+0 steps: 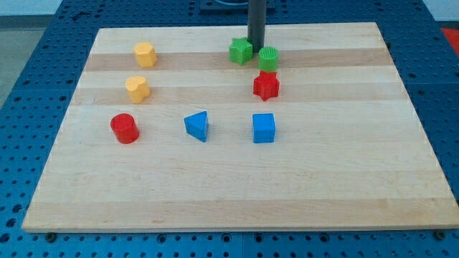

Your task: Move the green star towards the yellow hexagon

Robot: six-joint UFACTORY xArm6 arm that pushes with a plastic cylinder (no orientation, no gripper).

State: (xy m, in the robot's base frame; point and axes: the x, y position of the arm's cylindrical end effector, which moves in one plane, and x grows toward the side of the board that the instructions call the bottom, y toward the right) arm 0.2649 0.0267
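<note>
Past the blue cube [263, 128], our fingerless tip [256, 48], gripping nothing, sits between green star [241, 51] and green cylinder [268, 58].

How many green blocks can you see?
2. The green star sits near the view's top, just left of my tip; the green cylinder is right beside it, to the right. None seems hidden.
</note>
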